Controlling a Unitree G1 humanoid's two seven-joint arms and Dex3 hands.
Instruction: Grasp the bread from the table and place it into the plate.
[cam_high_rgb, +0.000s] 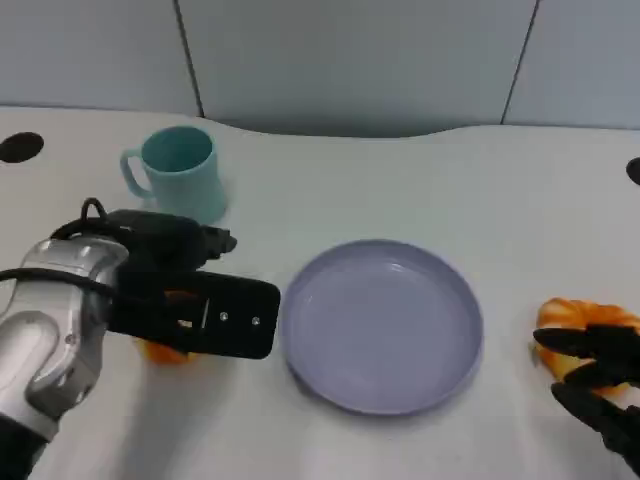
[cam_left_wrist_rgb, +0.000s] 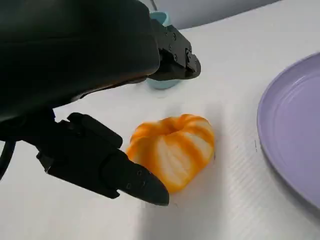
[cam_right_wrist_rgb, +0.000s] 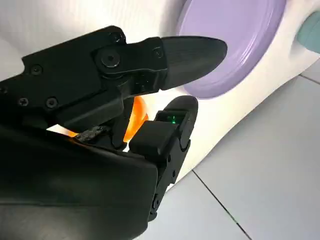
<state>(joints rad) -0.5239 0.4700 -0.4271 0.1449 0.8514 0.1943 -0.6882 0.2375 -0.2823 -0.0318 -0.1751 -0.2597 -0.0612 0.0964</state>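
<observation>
The bread (cam_left_wrist_rgb: 172, 150) lay on the white table (cam_high_rgb: 480, 190) beneath the left hand (cam_high_rgb: 190, 300), just left of the purple plate (cam_high_rgb: 385, 325) and in front of the blue mug (cam_high_rgb: 180, 170). In the left wrist view it showed as a round, ridged, orange-and-cream bun with a dimple at its top, resting flat. It had no marked long axis, being about as wide one way as the other, so it pointed nowhere in particular. The left hand hovered over it with its fingers (cam_left_wrist_rgb: 107, 165) apart on either side and not touching it; nothing was held.

It looked light and soft, likely to dent under a hard squeeze, and its glazed skin might have slipped. The sensible hold seemed to be across its middle, on opposite ridged flanks, with gentle pressure.

At the table's right edge the right hand (cam_high_rgb: 600, 380) rested over a second orange bun (cam_high_rgb: 580, 315). Whether it gripped that bun could not be told.
</observation>
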